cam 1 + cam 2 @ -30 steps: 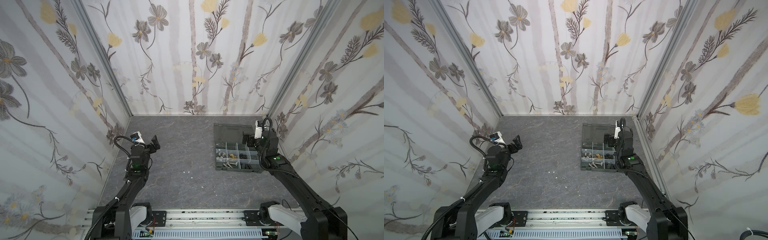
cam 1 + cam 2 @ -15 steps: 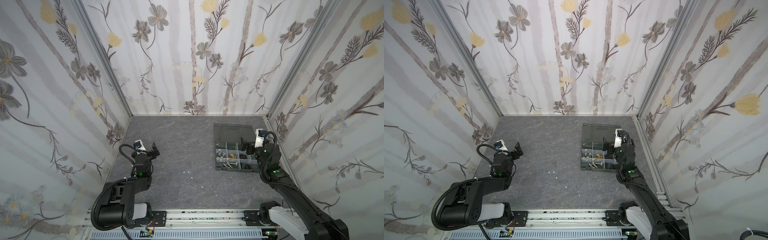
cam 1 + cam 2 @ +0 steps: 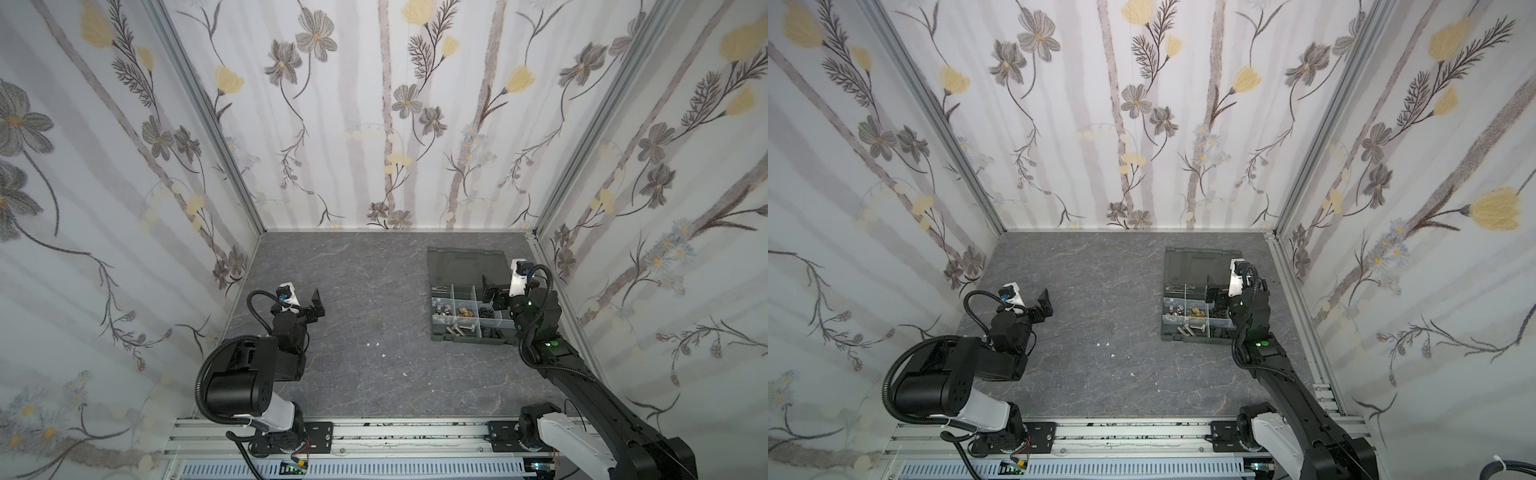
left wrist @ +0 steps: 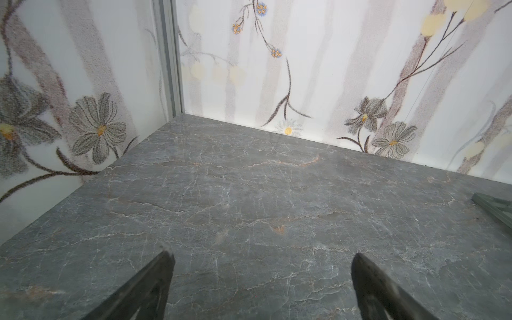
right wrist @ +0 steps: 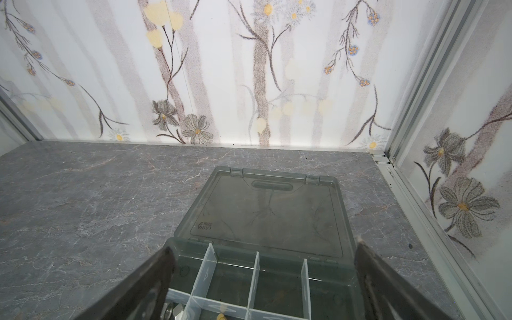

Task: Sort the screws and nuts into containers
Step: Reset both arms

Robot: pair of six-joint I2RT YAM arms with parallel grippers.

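While our right end effector (image 5: 263,246) hangs released, jaws wide apart with nothing between them, we find it over the far row of the containers (image 5: 207,263), toward 1 o'clock of the tray in both top views. These clear-walled compartments divide a dark grey organizer box (image 3: 469,340). Its lid (image 5: 266,210) lies open and flat toward 12 o'clock. In a top view the nuts (image 3: 467,312), silver, brass and black, fill the middle row. Silver screws (image 3: 457,330) lie in the near row at 7 o'clock of the tray, and our arm partly hides the near compartments at 5 o'clock. We see the box at 3 o'clock on the tabletop (image 3: 374,282), close to the side wall. Our left end effector (image 4: 261,256) is also released and empty, above bare surface at 9 o'clock, well apart from the box. A few white specks (image 3: 376,344) lie toward 6 o'clock.
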